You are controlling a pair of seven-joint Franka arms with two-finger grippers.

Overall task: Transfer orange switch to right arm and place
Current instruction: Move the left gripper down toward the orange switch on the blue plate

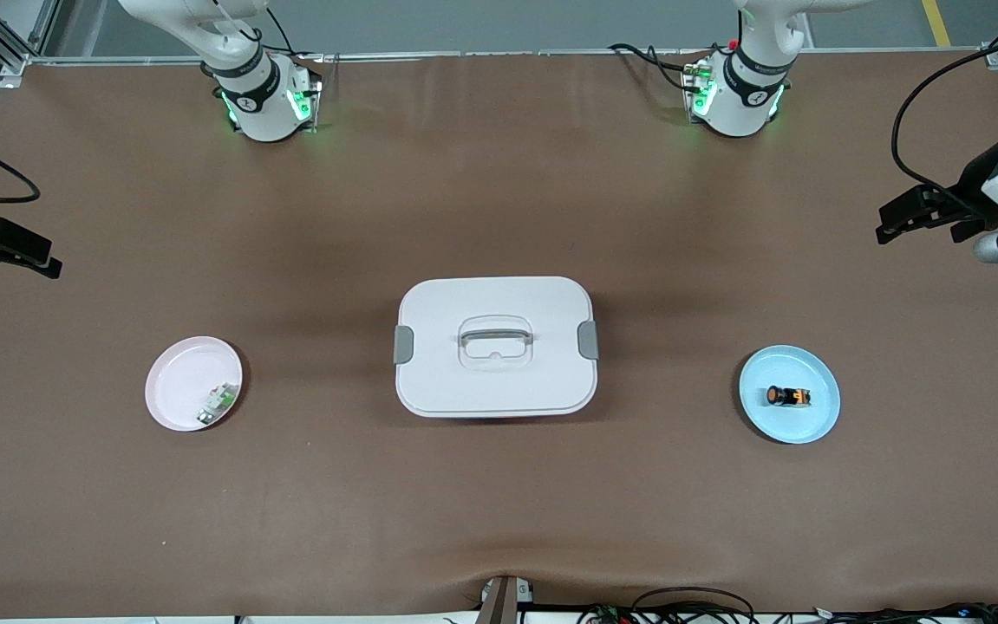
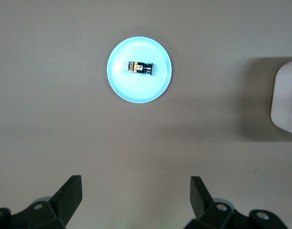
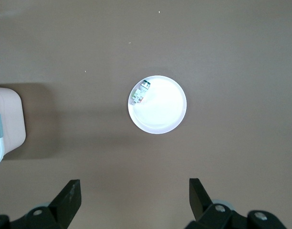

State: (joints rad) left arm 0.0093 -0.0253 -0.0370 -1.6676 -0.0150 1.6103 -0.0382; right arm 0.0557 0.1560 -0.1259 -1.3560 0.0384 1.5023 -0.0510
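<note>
- Two grippers hung apart from the work: we saw the left gripper (image 2: 134, 198), jaws wide and empty, high over bare table at its own end.
- Orange switch (image 1: 788, 397) lay sideways on the blue plate (image 1: 818, 423), at the left arm's end, its long axis running along the table.
- Right gripper (image 3: 134, 198) waited, jaws wide, high over bare table at the pink plate's end.

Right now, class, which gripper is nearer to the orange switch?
Left. The left gripper hangs open at the blue plate's end of the table, where the orange switch lies; the right gripper waits open at the pink plate's end.
</note>
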